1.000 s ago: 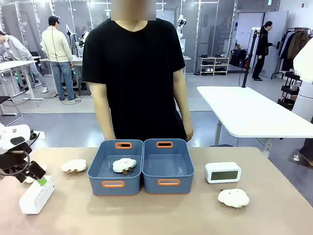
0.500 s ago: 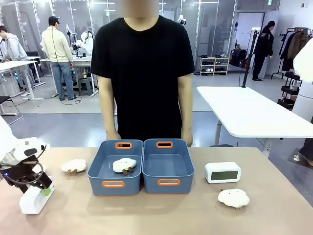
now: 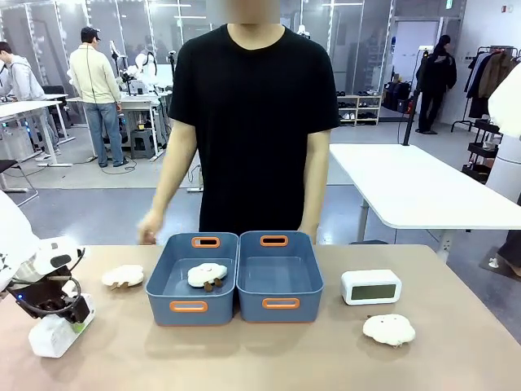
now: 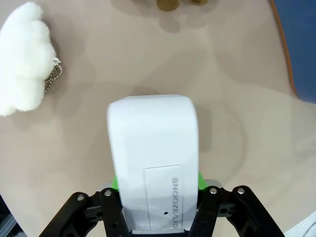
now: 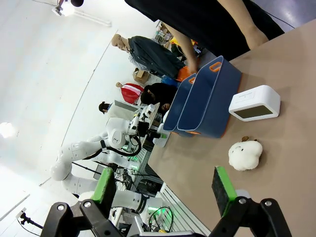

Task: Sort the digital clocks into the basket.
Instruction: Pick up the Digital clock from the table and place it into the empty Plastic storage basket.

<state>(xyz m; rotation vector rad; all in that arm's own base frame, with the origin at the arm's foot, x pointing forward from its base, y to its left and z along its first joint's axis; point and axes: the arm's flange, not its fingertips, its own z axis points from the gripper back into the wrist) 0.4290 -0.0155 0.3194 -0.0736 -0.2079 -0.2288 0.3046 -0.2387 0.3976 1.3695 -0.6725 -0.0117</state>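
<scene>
Showing more than the front view, the left wrist view has the left fingers point(image 4: 115, 183) clenched on a digital clock point(image 4: 153, 143), its body jutting toward 12 o'clock between them, at the surface's point(image 3: 326, 358) 9 o'clock end; the right fingers point(image 5: 221, 190) stand released.

clock point(image 4: 153, 143): smooth plastic | plush toy point(image 4: 24, 59): fluffy cloth | table point(image 4: 237, 98): matt, perhaps laminate

The left clock point(image 4: 153, 148) and right clock point(image 3: 371, 287) are coloured white; a grey-green display point(image 3: 375, 291) is shown on the right one. The left basket point(image 3: 159, 309) and right basket point(image 3: 311, 308) are coloured blue-grey, with handles point(image 3: 281, 303) rimmed orange. The plush clouds point(image 3: 389, 329) are coloured cream, the table point(image 3: 269, 358) tan. Green pads point(image 5: 220, 190) are worn by the black right gripper point(image 5: 163, 174).
</scene>
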